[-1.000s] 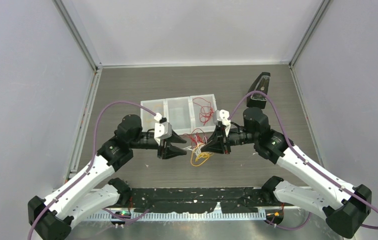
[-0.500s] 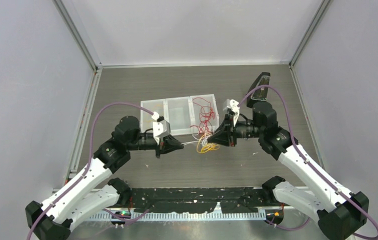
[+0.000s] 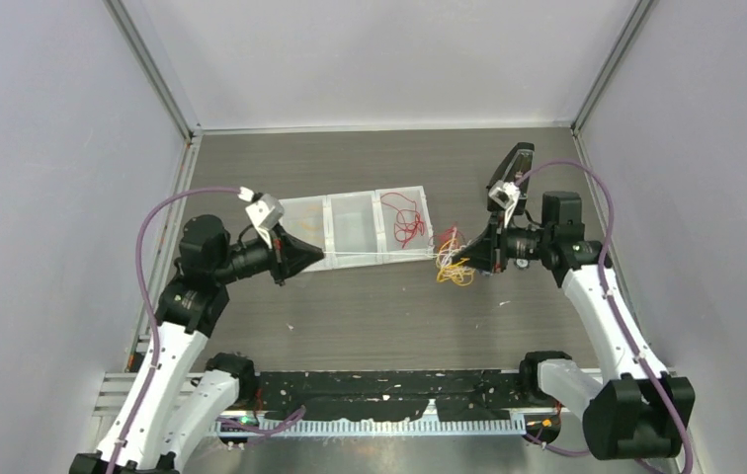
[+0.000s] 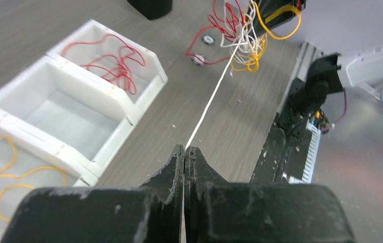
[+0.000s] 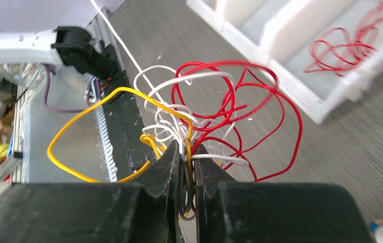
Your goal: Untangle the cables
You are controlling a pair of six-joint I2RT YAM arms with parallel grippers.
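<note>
White cable (image 4: 209, 101) taut beside tray (image 4: 128, 126) edge; cables (image 4: 245, 43) beyond.

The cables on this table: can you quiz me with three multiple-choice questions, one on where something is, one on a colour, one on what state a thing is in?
1. Which compartment of the white tray holds the loose red cables?
A. the end one nearer the right arm
B. the middle one
C. the end one nearer the left arm

2. What colour is the taut cable between the left gripper and the bunch in the right gripper?
A. red
B. yellow
C. white

3. How is the left gripper?
A. wide open
B. shut on the taut cable
C. shut on the tray's wall

Answers:
1 A, the red loops lie in the end compartment on the right arm's side.
2 C, the left wrist view shows a white line running straight to the bunch.
3 B, its fingers meet with the white cable pinched between them.
</note>
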